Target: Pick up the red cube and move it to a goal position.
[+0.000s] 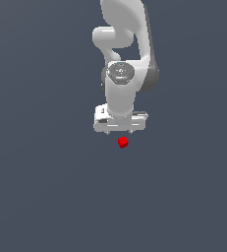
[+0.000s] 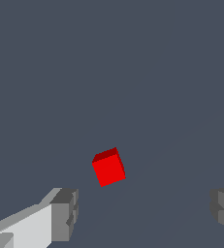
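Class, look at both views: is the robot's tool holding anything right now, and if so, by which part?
Nothing is held. The tool is open, its fingers wide apart, and the red cube lies free on the grey floor, untouched.

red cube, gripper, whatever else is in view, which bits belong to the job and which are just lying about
Belongs to the job:
- red cube, lying free
- gripper, open, fingers wide apart

Just lying about:
- nothing else shows; only the plain dark floor

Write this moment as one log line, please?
stage: approach | fingers: open, wide apart, empty | red cube: free on the floor, not gripped, turned askew to the fingers | goal: not visible
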`<act>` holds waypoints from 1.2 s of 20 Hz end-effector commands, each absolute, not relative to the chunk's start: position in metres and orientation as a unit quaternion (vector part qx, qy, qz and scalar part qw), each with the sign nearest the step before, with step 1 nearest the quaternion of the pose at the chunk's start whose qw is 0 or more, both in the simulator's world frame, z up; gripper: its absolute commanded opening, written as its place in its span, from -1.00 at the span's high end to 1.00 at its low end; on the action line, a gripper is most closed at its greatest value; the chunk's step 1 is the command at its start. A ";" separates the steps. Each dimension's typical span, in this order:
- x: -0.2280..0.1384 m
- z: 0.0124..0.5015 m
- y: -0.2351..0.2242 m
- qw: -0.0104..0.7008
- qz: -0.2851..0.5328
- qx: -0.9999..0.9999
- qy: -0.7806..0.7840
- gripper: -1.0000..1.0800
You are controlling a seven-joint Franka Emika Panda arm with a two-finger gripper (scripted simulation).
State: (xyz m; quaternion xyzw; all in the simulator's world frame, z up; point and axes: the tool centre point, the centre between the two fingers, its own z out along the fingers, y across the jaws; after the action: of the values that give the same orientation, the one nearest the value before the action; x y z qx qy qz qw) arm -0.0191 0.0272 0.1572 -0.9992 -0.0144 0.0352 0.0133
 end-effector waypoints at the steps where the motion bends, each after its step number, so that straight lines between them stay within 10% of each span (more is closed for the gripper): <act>1: -0.019 0.157 0.027 0.013 0.035 -0.999 -0.014 -0.92; 24: -0.046 0.053 0.050 0.004 0.008 -0.988 -0.152 -0.92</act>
State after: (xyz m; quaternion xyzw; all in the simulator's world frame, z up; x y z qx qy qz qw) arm -0.0443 0.0482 0.0625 -0.9901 -0.1401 0.0112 0.0051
